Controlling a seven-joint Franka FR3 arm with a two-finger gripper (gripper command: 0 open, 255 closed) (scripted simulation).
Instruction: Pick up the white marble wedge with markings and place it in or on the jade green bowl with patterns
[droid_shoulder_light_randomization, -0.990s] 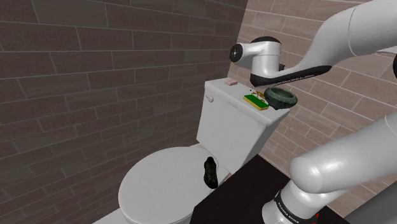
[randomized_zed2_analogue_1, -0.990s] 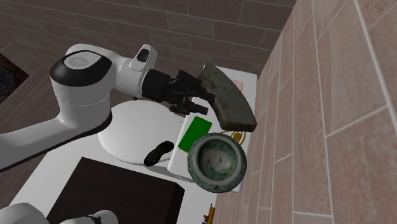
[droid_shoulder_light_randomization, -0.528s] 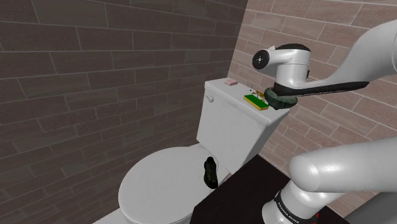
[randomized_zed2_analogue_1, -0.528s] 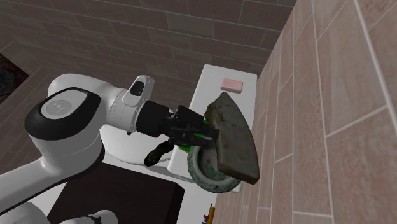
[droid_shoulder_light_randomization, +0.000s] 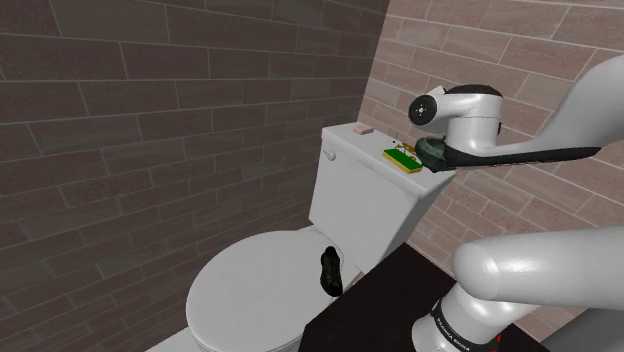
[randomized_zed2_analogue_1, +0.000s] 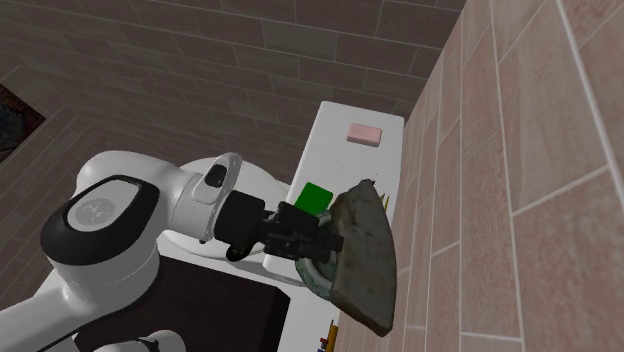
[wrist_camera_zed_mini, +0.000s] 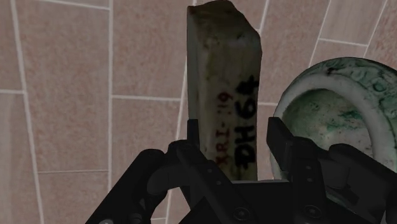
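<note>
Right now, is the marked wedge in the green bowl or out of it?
Out. The gripper clasps the wedge beside the bowl, whose visible inside is empty in the wrist view.

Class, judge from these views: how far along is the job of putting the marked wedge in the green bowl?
Done: the marked wedge is lifted clear of the toilet tank lid, clasped in the gripper. In hand: it is held right beside the patterned green bowl, not yet in it. Left: lower it into the bowl and open the gripper.
</note>
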